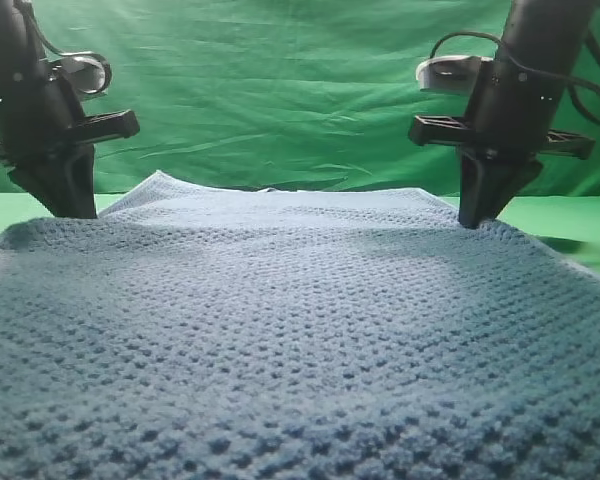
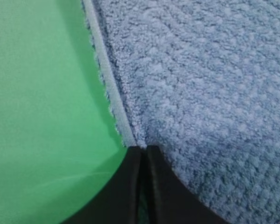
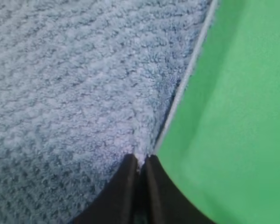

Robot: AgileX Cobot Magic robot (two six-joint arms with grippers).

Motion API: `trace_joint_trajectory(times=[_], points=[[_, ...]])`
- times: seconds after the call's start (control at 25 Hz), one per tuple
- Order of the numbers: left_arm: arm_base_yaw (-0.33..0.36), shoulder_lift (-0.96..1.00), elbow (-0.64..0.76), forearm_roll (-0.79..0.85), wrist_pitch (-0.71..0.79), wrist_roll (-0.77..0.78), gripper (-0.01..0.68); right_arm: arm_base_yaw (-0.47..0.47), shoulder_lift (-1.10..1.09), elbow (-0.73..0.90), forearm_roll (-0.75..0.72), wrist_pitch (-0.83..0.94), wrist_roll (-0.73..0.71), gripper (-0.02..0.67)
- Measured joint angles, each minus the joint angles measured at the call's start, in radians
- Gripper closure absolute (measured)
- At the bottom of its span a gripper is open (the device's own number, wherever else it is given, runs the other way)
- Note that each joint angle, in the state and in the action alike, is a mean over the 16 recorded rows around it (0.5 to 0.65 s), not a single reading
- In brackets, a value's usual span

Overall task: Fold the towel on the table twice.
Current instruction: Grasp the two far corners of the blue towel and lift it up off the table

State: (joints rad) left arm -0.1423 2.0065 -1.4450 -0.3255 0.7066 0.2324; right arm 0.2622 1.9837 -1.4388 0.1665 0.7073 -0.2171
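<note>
Towel (image 1: pixel 300 330) looks soft, floppy and light to me; left hand (image 2: pixel 141 148) and right hand (image 3: pixel 141 159) are each clenched on its side hem.

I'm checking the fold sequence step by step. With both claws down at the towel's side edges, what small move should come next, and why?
Probably lift both claws a little, together. The left claw and right claw each look shut on the pale hem of the blue-grey waffle-weave towel, which lies flat and unfolded on the smooth green table. Raising the edges clears them for the first fold.
</note>
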Motion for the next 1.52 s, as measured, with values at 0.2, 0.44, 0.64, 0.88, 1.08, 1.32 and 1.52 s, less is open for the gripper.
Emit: trace_joint_trajectory(times=[0.2, 0.44, 0.64, 0.88, 1.08, 1.32, 1.52], points=[[-0.005, -0.046, -0.068, -0.001, 0.078, -0.003, 0.673, -0.020, -0.098, 0.004, -0.001, 0.011, -0.001, 0.649], [-0.008, -0.110, -0.169, -0.002, 0.146, -0.008, 0.673, -0.045, -0.208, -0.020, 0.002, 0.033, -0.006, 0.649], [-0.008, -0.146, -0.270, -0.010, 0.183, -0.012, 0.673, -0.054, -0.261, -0.096, 0.014, 0.052, -0.011, 0.649], [-0.008, -0.167, -0.406, -0.035, 0.191, -0.014, 0.673, -0.055, -0.285, -0.252, 0.037, 0.062, -0.019, 0.649], [-0.008, -0.173, -0.508, -0.074, 0.160, -0.013, 0.673, -0.055, -0.289, -0.380, 0.074, 0.037, -0.043, 0.649], [-0.012, -0.173, -0.581, -0.149, 0.068, 0.006, 0.673, -0.055, -0.278, -0.470, 0.176, -0.045, -0.128, 0.649], [-0.021, -0.164, -0.602, -0.206, -0.030, 0.034, 0.673, -0.055, -0.236, -0.507, 0.298, -0.137, -0.239, 0.649]])
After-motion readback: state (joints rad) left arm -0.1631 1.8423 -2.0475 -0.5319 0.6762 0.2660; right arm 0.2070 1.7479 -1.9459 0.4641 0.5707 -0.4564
